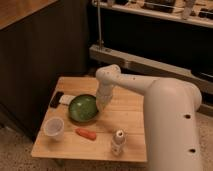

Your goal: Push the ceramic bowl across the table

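Observation:
The glossy green ceramic bowl (82,108) sits on the left half of the small light wooden table (125,120). My white arm reaches in from the right, and my gripper (101,104) points down at the bowl's right rim, touching or nearly touching it. The arm's wrist hides the fingertips.
A white plastic cup (53,128) stands at the table's front left. An orange carrot-like item (86,133) lies in front of the bowl. A small white bottle (118,142) stands near the front edge. A black and white object (61,99) lies behind the bowl at the left edge. A dark cabinet stands to the left.

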Available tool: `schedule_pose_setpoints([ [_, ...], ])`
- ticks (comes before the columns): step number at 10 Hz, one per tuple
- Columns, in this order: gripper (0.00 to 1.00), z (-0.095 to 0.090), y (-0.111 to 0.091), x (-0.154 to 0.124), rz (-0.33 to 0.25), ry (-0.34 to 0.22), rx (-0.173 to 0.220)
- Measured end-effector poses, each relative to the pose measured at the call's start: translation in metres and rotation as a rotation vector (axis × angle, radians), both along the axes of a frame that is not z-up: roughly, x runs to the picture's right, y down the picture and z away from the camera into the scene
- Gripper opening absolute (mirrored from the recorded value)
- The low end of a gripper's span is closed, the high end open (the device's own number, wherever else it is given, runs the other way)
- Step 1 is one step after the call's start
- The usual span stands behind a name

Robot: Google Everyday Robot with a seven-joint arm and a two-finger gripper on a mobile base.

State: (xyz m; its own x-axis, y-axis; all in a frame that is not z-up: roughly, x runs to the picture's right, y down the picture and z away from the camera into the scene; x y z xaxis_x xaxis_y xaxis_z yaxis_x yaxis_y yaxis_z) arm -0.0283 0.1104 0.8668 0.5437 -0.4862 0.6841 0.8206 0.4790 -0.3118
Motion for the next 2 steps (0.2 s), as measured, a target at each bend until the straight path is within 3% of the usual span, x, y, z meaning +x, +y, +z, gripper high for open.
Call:
schedule_pose_setpoints([
  [2, 0.1, 0.0014, -0.0028, -0.0031, 0.001, 0.0, 0.002],
])
